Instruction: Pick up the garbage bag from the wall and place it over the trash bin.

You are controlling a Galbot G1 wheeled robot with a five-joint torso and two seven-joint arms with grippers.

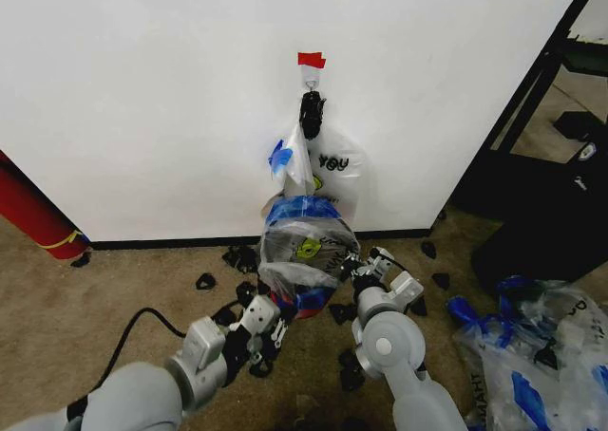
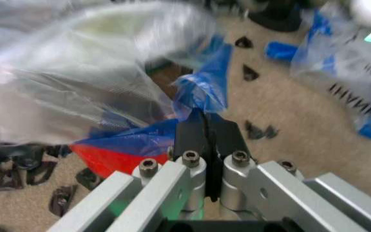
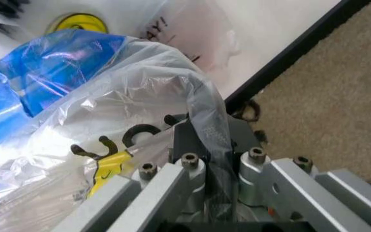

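Both arms reach low and forward — left gripper [image 2: 206, 126] and right gripper [image 3: 205, 137] each pinch the garbage bag [image 1: 306, 246].

I could read "YOU" in bold black letters on the whiter bag [image 1: 334, 170] that hung against the wall [image 1: 142, 89]. On the heap of clear-and-blue bags [image 1: 532, 346] there was black lettering, seen turned and partly cut off, so I could not make out the word. The garbage bag [image 3: 102, 121] carried a yellow smiley mark [image 3: 82, 23] and black strokes ending in "!", otherwise unreadable.
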